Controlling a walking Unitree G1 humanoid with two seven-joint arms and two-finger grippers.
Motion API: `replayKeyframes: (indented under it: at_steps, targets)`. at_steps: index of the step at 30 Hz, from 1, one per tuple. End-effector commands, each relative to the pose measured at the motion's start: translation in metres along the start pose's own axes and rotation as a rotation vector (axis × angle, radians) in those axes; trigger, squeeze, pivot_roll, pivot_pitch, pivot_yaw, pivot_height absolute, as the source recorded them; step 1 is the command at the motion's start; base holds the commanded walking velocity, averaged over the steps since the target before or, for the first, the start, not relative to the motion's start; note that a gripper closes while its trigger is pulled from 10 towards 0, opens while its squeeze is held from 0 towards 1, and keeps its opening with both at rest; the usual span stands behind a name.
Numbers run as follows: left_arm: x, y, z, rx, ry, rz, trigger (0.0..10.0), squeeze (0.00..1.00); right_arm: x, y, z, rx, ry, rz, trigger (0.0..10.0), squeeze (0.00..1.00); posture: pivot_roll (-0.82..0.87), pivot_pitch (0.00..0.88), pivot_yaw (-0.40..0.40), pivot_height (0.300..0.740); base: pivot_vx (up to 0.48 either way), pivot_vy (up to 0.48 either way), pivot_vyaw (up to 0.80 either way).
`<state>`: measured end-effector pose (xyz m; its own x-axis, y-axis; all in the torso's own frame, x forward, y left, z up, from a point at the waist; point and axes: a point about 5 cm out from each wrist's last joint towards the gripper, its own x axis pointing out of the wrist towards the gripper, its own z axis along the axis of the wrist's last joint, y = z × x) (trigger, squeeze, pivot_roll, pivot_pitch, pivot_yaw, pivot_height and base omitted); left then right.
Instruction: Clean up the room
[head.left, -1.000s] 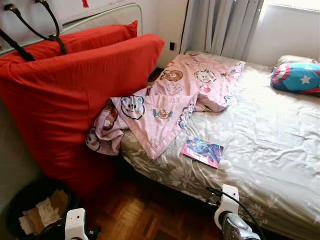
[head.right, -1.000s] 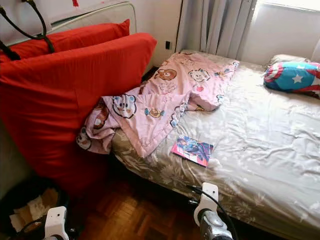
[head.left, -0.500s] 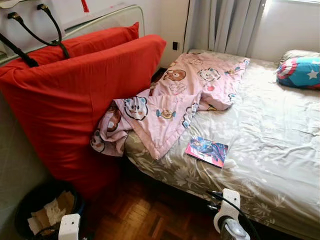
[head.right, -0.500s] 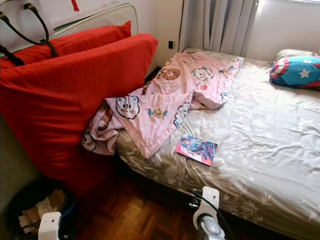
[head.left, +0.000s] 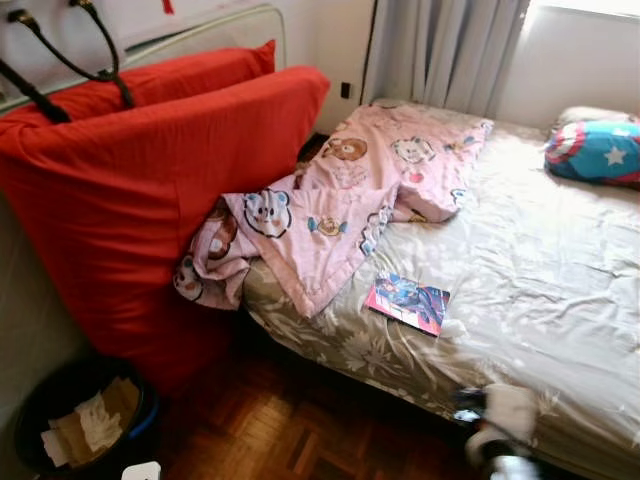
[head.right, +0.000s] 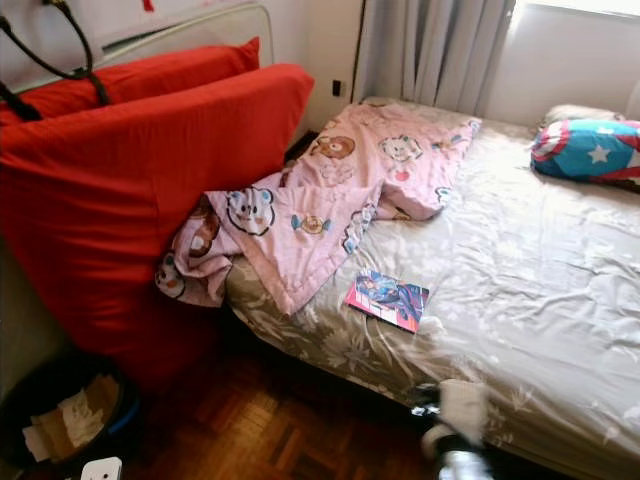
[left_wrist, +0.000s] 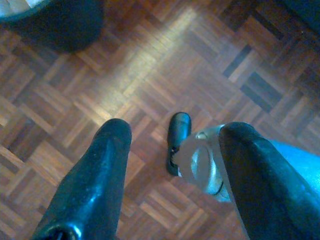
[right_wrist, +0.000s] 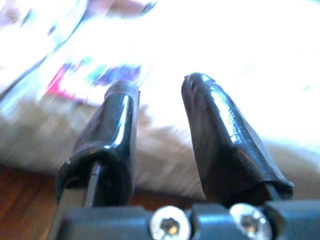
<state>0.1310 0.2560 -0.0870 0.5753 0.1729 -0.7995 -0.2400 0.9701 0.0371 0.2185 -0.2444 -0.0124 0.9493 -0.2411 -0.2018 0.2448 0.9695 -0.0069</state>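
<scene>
Left gripper: fingers spread, empty, over parquet floor.
Right gripper: parted, empty, at bed edge.
Wastebasket: paper-filled, beside red cushions.
Comic book: flat on bed.
Pink blanket: crumpled, overhanging bed.
Star pillow: far end.

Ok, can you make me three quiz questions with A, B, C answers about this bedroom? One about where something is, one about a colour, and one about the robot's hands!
1. Where does the comic book lie?
A. on the bed
B. on the floor
C. in the bin

2. What colour is the big cushion beside the bed?
A. green
B. red
C. yellow

3. How are the right gripper fingers?
A. shut on the book
B. shut on the blanket
C. open, holding nothing

Answers: 1 A, it rests on the grey sheet near the pink blanket. 2 B, its cover is plainly red. 3 C, the right wrist view shows a gap between the fingers.
</scene>
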Motion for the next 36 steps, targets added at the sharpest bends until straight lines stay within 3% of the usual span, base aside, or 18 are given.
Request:
replayKeyframes:
  at_steps: [1, 5, 8, 10, 11, 15, 18, 21, 24, 30, 36]
  targets:
    - [-0.001, -0.005, -0.007, -0.012, 0.012, -0.009, 10.0, 0.0, -0.009, -0.004, -0.007, 0.017, 0.011, -0.029, 10.0, 0.0, 0.01, 0.0, -0.096, 0.74, 0.0, 0.0, 0.0]
    - [-0.003, -0.01, -0.015, 0.022, 0.029, -0.04, 10.0, 0.0, -0.025, -0.023, -0.017, 0.022, 0.026, -0.109, 10.0, 0.0, -0.02, 0.0, -0.056, 0.74, 0.0, 0.0, 0.0]
    - [-0.005, -0.01, -0.019, 0.088, 0.05, -0.066, 10.0, 0.0, -0.046, -0.028, -0.035, 0.077, 0.09, -0.168, 10.0, 0.0, -0.02, 0.0, -0.011, 0.74, 0.0, 0.0, 0.0]
    - [-0.005, -0.009, -0.019, 0.093, 0.05, -0.064, 10.0, 0.0, -0.051, -0.027, -0.041, 0.095, 0.113, -0.182, 10.0, 0.0, -0.03, 0.0, 0.004, 0.74, 0.0, 0.0, 0.0]
    - [-0.005, -0.006, -0.017, 0.091, 0.042, -0.056, 10.0, 0.0, -0.06, -0.023, -0.054, 0.131, 0.184, -0.195, 10.0, 0.0, -0.06, 0.0, 0.022, 0.74, 0.0, 0.0, 0.0]
    - [-0.003, 0.003, -0.006, 0.098, 0.013, -0.038, 10.0, 0.0, -0.079, -0.01, -0.083, 0.106, 0.399, -0.207, 10.0, 0.0, -0.08, 0.0, 0.026, 0.74, 0.0, 0.0, 0.0]
    - [-0.003, 0.012, 0.0, 0.046, -0.002, 0.009, 10.0, 0.0, -0.096, -0.006, -0.103, 0.087, 0.574, -0.194, 10.0, 0.0, -0.02, 0.0, -0.007, 0.74, 0.0, 0.0, 0.0]
    - [-0.002, 0.015, 0.005, 0.058, -0.015, 0.004, 10.0, 0.0, -0.094, -0.008, -0.102, 0.116, 0.579, -0.19, 10.0, 0.0, 0.02, 0.0, -0.049, 0.74, 0.0, 0.0, 0.0]
    - [-0.001, 0.019, 0.011, 0.031, -0.024, 0.029, 10.0, 0.0, -0.081, -0.009, -0.096, 0.104, 0.561, -0.164, 10.0, 0.0, 0.04, 0.0, -0.073, 0.74, 0.0, 0.0, 0.0]
    - [0.001, 0.019, 0.017, 0.049, -0.006, 0.031, 10.0, 0.0, -0.062, -0.012, -0.086, 0.106, 0.56, -0.19, 10.0, 0.0, 0.04, 0.0, -0.034, 0.74, 0.0, 0.0, 0.0]
    - [0.004, 0.013, 0.019, 0.017, -0.007, 0.038, 10.0, 0.0, -0.056, -0.014, -0.084, 0.09, 0.593, -0.19, 10.0, 0.0, 0.01, 0.0, -0.011, 0.74, 0.0, 0.0, 0.0]
